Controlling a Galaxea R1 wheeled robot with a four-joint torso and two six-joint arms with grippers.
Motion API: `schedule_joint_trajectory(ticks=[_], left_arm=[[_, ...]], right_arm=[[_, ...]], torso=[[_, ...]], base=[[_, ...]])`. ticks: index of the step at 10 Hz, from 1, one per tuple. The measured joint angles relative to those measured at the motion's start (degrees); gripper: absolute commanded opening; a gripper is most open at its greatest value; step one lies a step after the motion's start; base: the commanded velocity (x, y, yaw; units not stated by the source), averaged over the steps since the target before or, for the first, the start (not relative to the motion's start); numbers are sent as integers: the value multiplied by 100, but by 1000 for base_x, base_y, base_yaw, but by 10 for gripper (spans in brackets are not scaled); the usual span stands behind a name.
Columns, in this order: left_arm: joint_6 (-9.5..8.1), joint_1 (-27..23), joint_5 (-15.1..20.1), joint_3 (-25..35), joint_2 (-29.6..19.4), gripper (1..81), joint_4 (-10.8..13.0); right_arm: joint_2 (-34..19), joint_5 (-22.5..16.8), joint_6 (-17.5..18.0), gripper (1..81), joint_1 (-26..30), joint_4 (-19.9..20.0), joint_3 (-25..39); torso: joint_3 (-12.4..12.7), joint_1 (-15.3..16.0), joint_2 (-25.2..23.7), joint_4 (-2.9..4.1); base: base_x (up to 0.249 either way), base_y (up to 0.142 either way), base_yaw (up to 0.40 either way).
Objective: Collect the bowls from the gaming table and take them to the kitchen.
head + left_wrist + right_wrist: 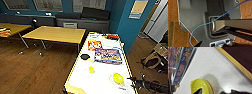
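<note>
A bowl sits low right in the head view: the yellow bowl (118, 78) rests on the gaming table (100, 82) near its right edge. The right gripper (135, 81) hovers just beside it; whether its fingers are parted, I cannot tell. A glancing approach could likely nudge the bowl off that edge, or toward the blue game box (108, 55).
</note>
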Motion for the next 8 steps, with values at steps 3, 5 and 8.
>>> schedule_joint_trajectory(ticks=[3,5,8], left_arm=[[0,-2,0,-4,-1,811,0],[0,0,-2,-4,-1,811,0],[0,0,-4,-6,-4,811,0]], right_arm=[[268,-18,143,811,41,2,-267],[393,-30,238,811,44,2,-374],[469,-33,254,811,66,0,-472]], torso=[[0,0,0,0],[0,0,0,0],[0,0,0,0]], base=[[0,0,0],[0,0,0],[0,0,0]])
